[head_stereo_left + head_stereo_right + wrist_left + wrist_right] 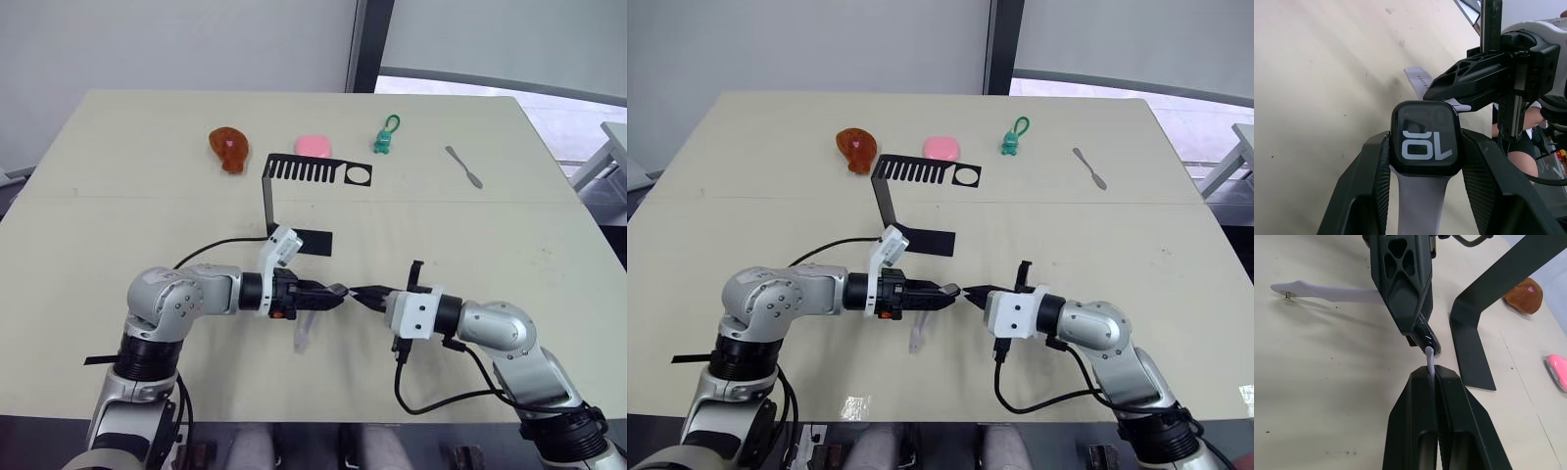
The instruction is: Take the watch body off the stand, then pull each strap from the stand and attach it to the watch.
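Left claw (331, 293) grips the watch body (1425, 138) by its sides, in front of the stand (294, 196) over the tabletop (118, 215); one strap (1422, 203) hangs from the case. Right claw (364, 295) is clenched on the second strap (1429, 363), its end touching the watch body's edge. Behind the stand lie a brown toy (228, 148), pink piece (313, 146), green keychain (385, 138) and spatula (462, 165).
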Controlling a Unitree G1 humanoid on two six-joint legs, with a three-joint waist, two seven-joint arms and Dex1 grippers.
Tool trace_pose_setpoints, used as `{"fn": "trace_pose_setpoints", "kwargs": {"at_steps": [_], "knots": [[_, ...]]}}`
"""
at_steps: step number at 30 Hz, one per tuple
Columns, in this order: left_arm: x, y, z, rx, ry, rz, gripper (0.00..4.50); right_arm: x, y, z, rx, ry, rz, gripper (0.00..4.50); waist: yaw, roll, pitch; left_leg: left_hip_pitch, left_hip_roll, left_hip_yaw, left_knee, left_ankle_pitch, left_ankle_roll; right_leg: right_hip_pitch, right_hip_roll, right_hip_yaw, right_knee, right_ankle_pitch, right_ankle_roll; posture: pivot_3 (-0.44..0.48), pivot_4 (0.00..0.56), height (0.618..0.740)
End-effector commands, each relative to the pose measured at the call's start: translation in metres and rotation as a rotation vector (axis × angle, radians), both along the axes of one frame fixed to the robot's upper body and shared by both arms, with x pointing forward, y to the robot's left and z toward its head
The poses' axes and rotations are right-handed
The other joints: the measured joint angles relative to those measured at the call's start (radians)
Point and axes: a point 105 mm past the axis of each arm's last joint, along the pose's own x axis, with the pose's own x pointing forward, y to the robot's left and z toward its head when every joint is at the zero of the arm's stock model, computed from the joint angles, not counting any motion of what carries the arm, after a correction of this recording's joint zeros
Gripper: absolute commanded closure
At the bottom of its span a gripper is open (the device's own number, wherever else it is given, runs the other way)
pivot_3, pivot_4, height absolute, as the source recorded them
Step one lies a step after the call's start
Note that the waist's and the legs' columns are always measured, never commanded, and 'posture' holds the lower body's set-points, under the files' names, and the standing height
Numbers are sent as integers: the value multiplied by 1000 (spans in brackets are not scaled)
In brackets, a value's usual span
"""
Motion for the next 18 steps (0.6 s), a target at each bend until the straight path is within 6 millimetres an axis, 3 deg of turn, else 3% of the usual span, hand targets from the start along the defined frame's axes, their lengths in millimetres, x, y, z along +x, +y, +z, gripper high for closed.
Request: {"fn": "trace_pose_setpoints", "kwargs": {"at_steps": [1,18], "knots": [[-14,-19,6,-27,-18,-102,2903,-8,19,22,63,-88,71,4500,0,0,0,0,0,0,0,0,0,0,0,0,0,0,0,0,150,740],[-13,-21,5,-25,-24,-98,2903,-8,23,21,65,-86,74,4500,0,0,0,0,0,0,0,0,0,0,0,0,0,0,0,0,150,740]]}}
